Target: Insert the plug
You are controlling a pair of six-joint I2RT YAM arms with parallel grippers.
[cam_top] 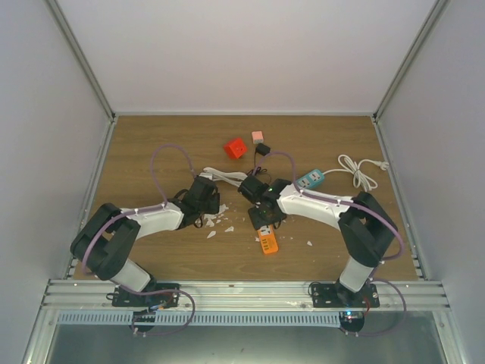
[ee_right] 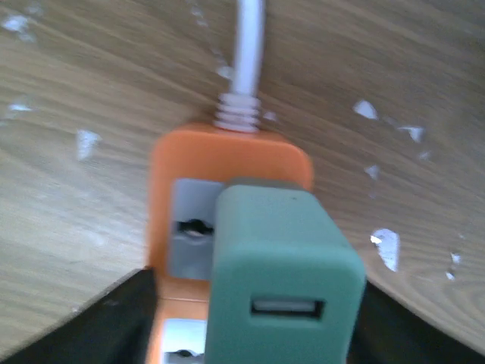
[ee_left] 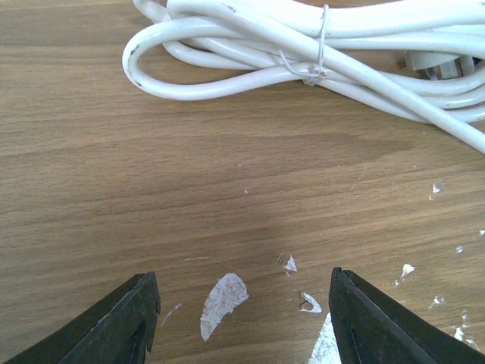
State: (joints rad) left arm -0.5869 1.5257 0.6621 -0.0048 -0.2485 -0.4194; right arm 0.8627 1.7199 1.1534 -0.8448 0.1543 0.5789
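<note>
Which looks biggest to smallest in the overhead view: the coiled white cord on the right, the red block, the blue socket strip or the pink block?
1. coiled white cord
2. red block and blue socket strip, too alike to rank
3. pink block, clearly smallest

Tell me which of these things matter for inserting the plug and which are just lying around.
For the job:
- green USB charger
- orange power strip

Just lying about:
- bundled white cable
- red cube
- pink cube
- light blue power strip
- small black object
- white flecks
</note>
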